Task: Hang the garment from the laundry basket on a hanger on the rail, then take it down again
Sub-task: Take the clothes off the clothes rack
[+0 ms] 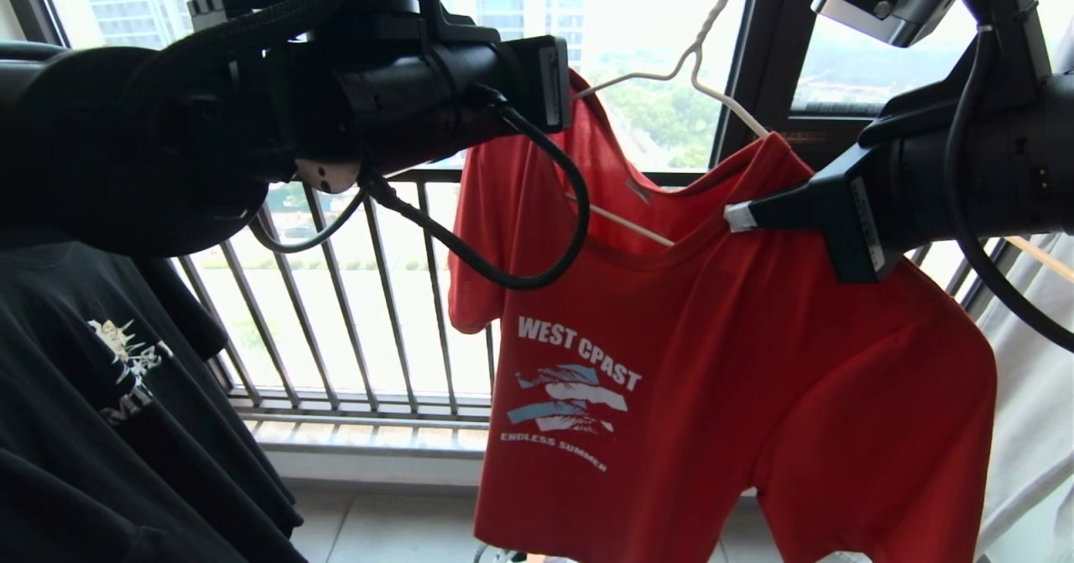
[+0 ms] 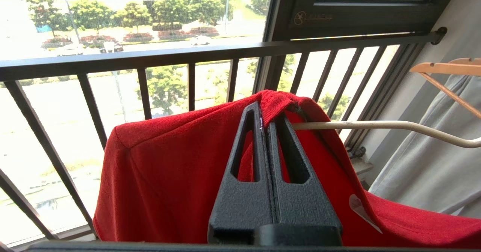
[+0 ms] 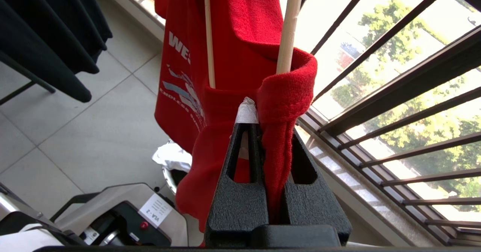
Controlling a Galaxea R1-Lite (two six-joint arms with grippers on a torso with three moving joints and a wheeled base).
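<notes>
the red t-shirt (image 1: pixel 671 362) carries white lettering reading "west cpast" over a blue-white graphic, with "endless summer" beneath. a white label (image 3: pixel 155 210) on the robot's grey base reads "vla - 2".

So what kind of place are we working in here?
Most likely a high-rise apartment balcony used for drying laundry: a black barred railing overlooking trees and towers, a tiled floor, and the red T-shirt on a hanger.

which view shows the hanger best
The head view: the hanger shows its hook, both arms and bar inside the red T-shirt. The left wrist view shows one arm; the right wrist view, two rods.
</notes>
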